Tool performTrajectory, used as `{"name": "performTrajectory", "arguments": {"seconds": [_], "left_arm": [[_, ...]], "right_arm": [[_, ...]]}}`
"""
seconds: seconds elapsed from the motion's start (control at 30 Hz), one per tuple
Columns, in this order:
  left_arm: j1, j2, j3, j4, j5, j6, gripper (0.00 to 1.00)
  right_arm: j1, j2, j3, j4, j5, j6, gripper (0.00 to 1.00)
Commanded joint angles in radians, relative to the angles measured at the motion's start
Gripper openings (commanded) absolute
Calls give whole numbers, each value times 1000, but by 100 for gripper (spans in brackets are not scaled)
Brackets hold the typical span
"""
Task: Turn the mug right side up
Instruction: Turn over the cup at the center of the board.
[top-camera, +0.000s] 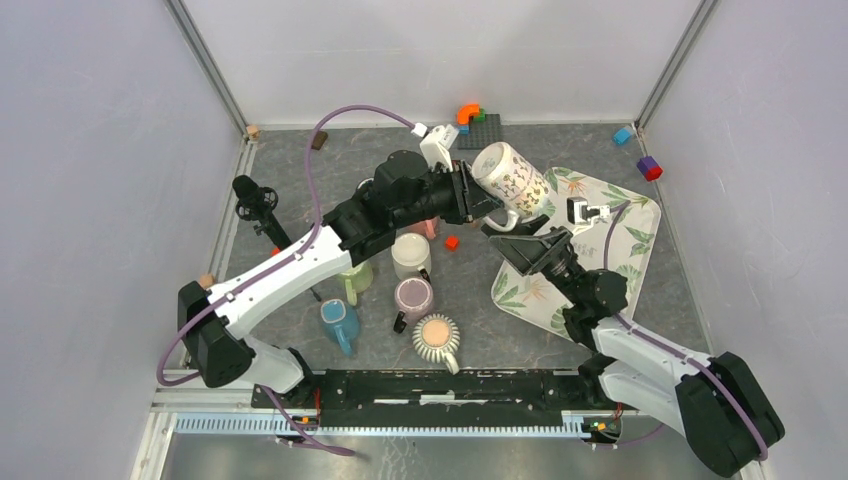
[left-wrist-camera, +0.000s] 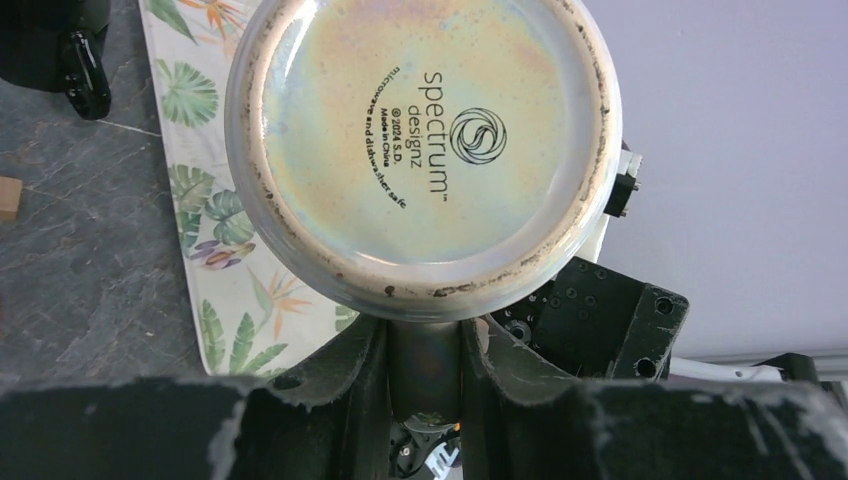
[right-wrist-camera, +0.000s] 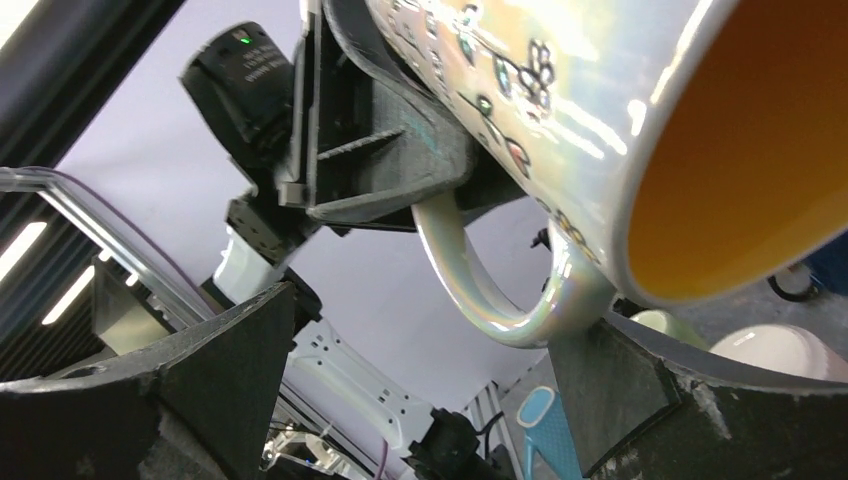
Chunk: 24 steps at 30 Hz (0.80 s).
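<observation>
right gripper (top-camera: 525, 235) is hovering just beneath, jaws spread wide either side of the handle (right-wrist-camera: 470, 280), likely readying a hand-over. white iridescent flower-printed ceramic mug (top-camera: 512, 178) is hanging in the air over the far left edge of the leaf-patterned tray (top-camera: 625, 235), tilted, orange-lined mouth facing down and outward. left gripper (top-camera: 468, 195) is clamping the mug's handle, probably so a wrist roll can bring it upright.

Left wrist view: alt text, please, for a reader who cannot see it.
The iridescent base of the mug, printed "spectrum designz", faces the camera and fills most of the frame, the handle held by the left gripper at the bottom edge. Behind it lie a leaf-print tray and the grey table.
</observation>
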Motion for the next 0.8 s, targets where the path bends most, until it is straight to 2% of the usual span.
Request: {"name": "performTrajectory", "arguments": {"seconds": [0.0,0.17,0.43,0.6,0.77], "left_arm": [[15,-84,-13,252,65,-77,2],[15,-99,-59,301,85,-97,2],[16,-113,-119,377,125,-114,2],[18,-121,-151,395,137,-116,2],[18,-131,-178,415,163,-112,2]], "right_arm": [[-9,3,37,150,11,49,98],[-10,29,57,173,35,82,94],[-10,66,88,204,34,113,79],[-11,54,95,168,28,97,60],[-11,25,113,87,22,47,30]]}}
